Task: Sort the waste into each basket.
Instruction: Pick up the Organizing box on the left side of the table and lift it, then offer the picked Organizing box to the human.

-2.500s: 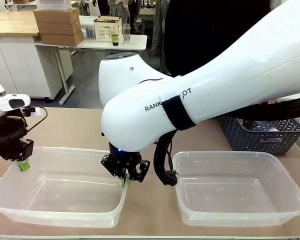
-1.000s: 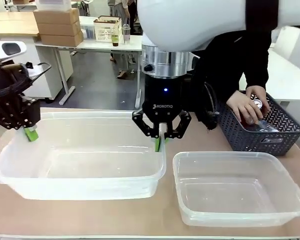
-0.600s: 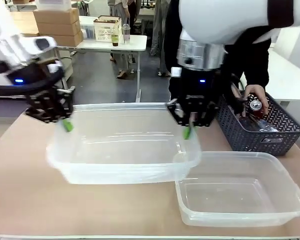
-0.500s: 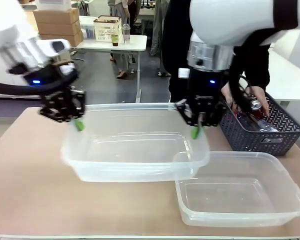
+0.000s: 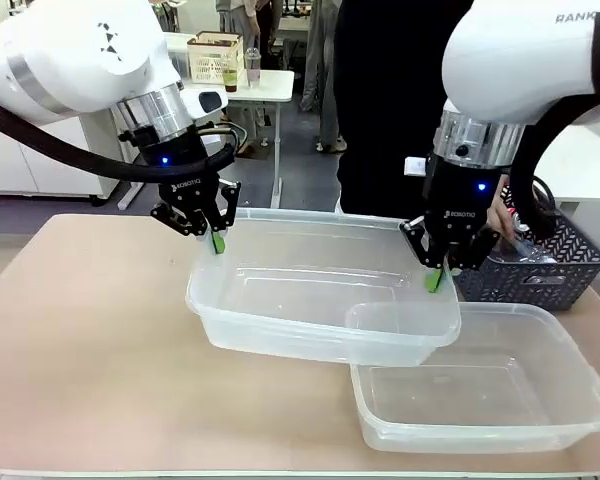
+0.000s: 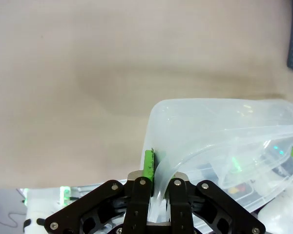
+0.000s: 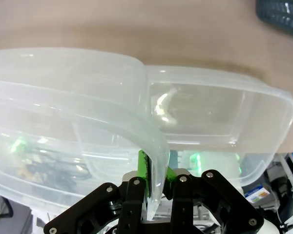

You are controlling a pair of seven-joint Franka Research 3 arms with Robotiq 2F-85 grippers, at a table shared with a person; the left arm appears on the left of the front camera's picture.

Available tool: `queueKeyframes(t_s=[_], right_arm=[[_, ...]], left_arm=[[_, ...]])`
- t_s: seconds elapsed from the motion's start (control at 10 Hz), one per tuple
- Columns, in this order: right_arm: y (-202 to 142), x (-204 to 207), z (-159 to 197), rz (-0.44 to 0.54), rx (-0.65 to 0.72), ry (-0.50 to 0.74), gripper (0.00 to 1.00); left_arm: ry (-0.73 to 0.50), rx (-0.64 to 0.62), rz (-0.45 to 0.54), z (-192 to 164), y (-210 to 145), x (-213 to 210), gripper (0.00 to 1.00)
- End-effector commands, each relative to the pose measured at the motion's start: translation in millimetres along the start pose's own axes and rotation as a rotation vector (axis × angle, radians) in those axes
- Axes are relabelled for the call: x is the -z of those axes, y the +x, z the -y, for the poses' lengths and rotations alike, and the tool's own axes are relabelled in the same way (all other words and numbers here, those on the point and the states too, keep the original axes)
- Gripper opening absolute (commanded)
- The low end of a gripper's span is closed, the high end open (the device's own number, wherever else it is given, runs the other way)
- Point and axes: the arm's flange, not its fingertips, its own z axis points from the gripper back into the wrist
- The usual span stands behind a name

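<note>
One clear plastic basket (image 5: 310, 300) hangs above the table, tilted, held at both ends. My left gripper (image 5: 217, 241) is shut on its far left rim, and my right gripper (image 5: 436, 278) is shut on its right rim. Its right end overlaps the second clear basket (image 5: 480, 400), which rests on the table at the front right. In the left wrist view the left gripper (image 6: 161, 173) pinches the thin rim of the held basket (image 6: 224, 136). In the right wrist view the right gripper (image 7: 157, 173) clamps the held basket's wall (image 7: 63, 107), with the second basket (image 7: 210, 112) below. I cannot make out the waste clearly.
A dark lattice basket (image 5: 545, 270) stands at the far right of the table, just behind my right gripper. A person in black stands behind it with a hand (image 5: 502, 215) at that basket. The tan tabletop (image 5: 90, 330) lies bare on the left.
Both grippers have lifted the clear basket and carried it to the right and away from the camera. Its right end now overlaps the second basket.
</note>
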Motion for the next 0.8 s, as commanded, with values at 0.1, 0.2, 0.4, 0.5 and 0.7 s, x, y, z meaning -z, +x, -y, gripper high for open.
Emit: queueKeyframes(t_s=[0.1,0.2,0.4,0.5,0.7], right_arm=[[-1.1,-4.2,-5.6,-0.013,-0.017,-0.017,0.05],[-1.1,-4.2,-5.6,-0.013,-0.017,-0.017,0.05],[-1.1,-4.2,-5.6,-0.013,-0.017,-0.017,0.05],[-1.1,-4.2,-5.6,-0.013,-0.017,-0.017,0.05],[-1.1,-4.2,-5.6,-0.013,-0.017,-0.017,0.05]], left_arm=[[-0.030,-0.017,-0.020,-1.8,-1.0,0.0,0.06],[-0.030,-0.017,-0.020,-1.8,-1.0,0.0,0.06],[-0.030,-0.017,-0.020,-1.8,-1.0,0.0,0.06],[-0.030,-0.017,-0.020,-1.8,-1.0,0.0,0.06],[-0.030,-0.017,-0.020,-1.8,-1.0,0.0,0.06]])
